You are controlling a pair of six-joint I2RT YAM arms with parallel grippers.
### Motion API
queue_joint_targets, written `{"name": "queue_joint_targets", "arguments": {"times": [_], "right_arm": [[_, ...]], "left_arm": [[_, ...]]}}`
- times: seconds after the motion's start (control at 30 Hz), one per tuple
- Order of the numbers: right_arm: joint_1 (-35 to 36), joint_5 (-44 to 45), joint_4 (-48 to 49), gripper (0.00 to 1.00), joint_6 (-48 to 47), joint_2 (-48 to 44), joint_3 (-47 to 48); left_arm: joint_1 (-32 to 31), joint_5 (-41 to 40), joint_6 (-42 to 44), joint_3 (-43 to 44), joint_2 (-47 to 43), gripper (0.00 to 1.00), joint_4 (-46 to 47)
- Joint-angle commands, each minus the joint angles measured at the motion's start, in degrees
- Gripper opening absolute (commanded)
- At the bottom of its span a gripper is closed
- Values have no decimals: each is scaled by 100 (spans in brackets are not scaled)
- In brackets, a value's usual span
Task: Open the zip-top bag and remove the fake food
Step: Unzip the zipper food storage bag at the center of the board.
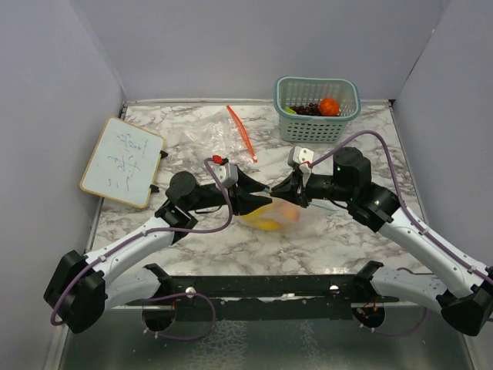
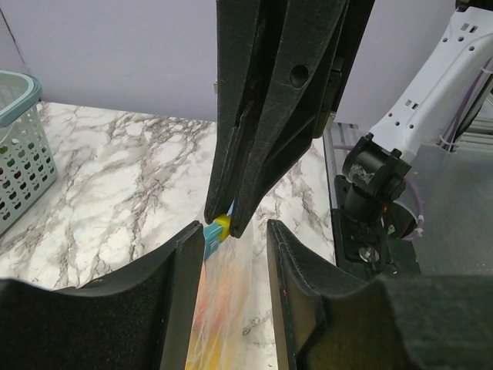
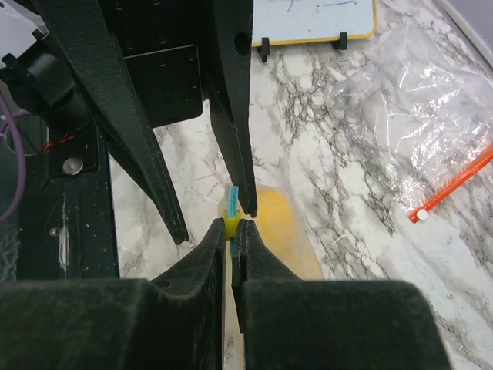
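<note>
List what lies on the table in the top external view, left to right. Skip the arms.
whiteboard → empty clear bag with its red zip strip → teal basket. The zip-top bag at centre overlaps both neighbours sideways, so it is left out.

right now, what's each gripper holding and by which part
Right gripper pinches the zip-top bag by its yellow slider tab; left gripper is open around the bag's edge, holding nothing.
</note>
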Motion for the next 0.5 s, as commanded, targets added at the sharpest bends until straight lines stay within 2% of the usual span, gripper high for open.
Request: {"name": "queue_joint_targets", "arguments": {"times": [0.0,0.47], "right_arm": [[-4,-52,73,2,-83,-10,13],[-4,-22,-25,2,-115,-82,-78]], "left_arm": [[17,-164,2,-49,-158,40,-11],[99,-318,-66,-144,-234,27,61]]}}
